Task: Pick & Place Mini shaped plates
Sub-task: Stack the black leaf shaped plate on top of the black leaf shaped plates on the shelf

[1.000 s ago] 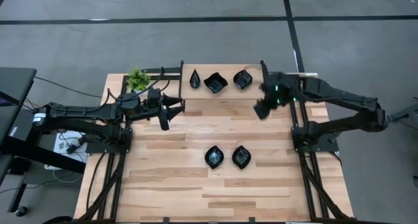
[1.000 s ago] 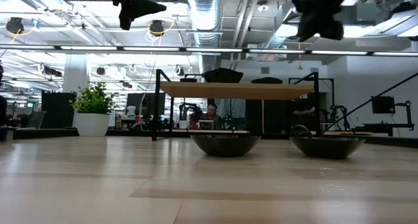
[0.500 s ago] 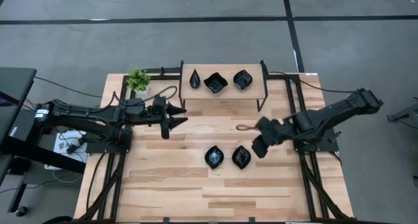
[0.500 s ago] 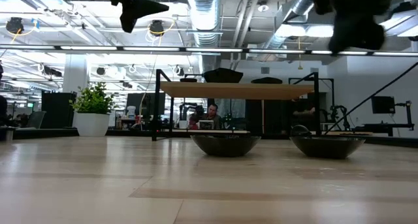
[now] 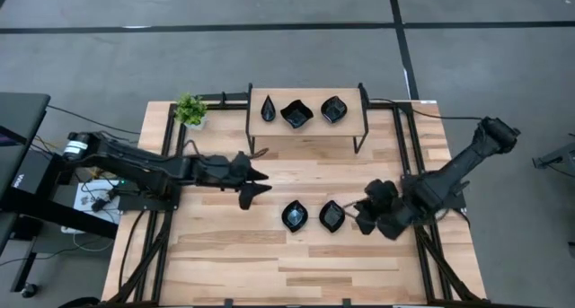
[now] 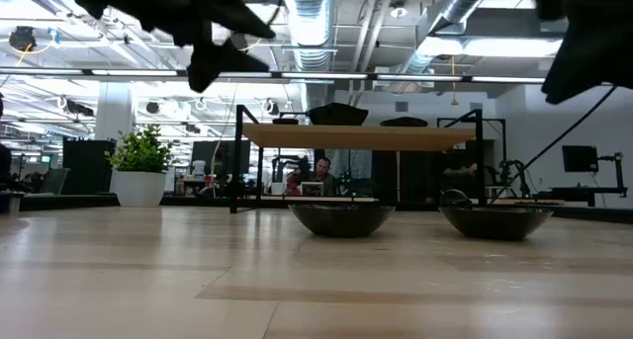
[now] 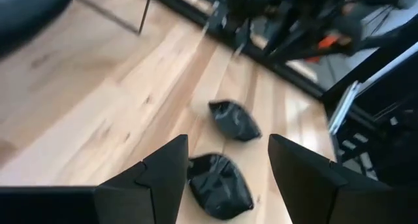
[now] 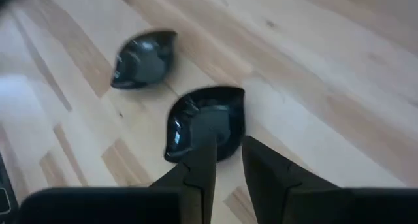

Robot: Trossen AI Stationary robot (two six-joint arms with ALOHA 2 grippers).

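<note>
black glossy mini plates sit in two groups: three on the raised shelf (image 5: 305,128) at the surface's far edge, and a pair on the surface (image 5: 234,263) in front of it, left plate (image 5: 295,215) and right plate (image 5: 331,215) just apart. my right tool (image 5: 364,220) hovers just beside the right plate's outer edge, fingers a little apart. my left tool (image 5: 254,183) hangs between shelf and pair, half open, holding nothing. bare wood lies nearer than the pair.
</note>
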